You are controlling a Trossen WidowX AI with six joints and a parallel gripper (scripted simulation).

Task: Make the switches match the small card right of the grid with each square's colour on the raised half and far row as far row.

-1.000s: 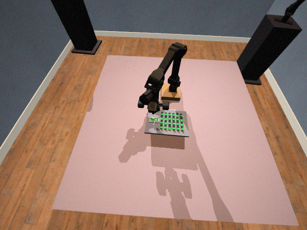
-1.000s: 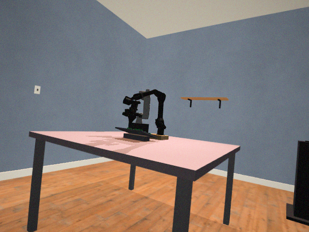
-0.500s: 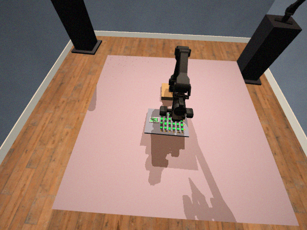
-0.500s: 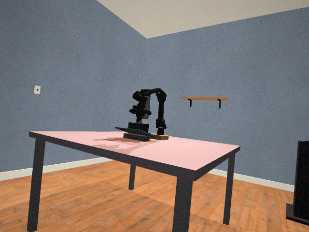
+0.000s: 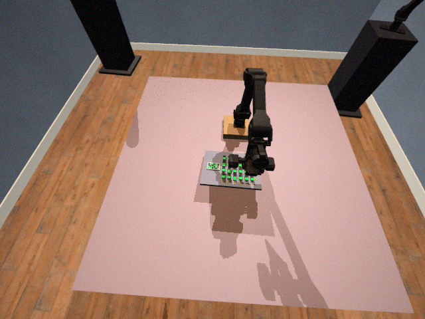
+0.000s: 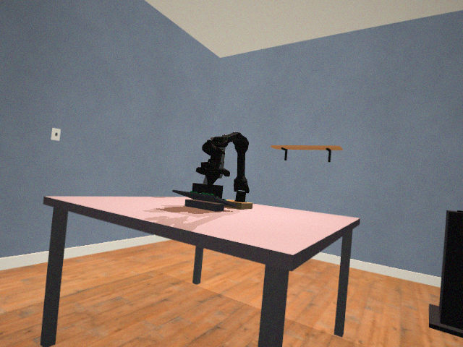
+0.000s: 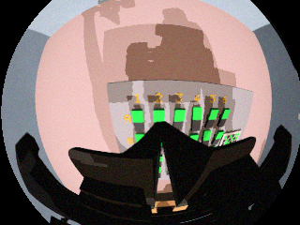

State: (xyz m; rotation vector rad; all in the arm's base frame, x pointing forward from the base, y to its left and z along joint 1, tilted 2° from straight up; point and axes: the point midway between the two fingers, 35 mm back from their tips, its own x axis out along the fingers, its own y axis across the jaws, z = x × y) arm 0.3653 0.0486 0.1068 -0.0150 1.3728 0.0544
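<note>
A grey panel (image 5: 231, 169) lies on the pink table and carries a grid of rocker switches (image 5: 238, 173) with green and dark grey halves. The small card (image 5: 213, 165) sits on the panel beside the grid; it also shows in the wrist view (image 7: 232, 138). My gripper (image 7: 160, 126) is shut with nothing in it, and its tips point down close over the grid's far rows. In the top view the wrist (image 5: 255, 163) hides the fingertips and part of the grid. The arm (image 6: 215, 164) bends down over the panel (image 6: 203, 196) in the exterior view.
The arm's base stands on a wooden block (image 5: 236, 127) just behind the panel. Two black pillars (image 5: 106, 34) (image 5: 370, 62) stand on the floor beyond the table. A wall shelf (image 6: 306, 147) hangs far behind.
</note>
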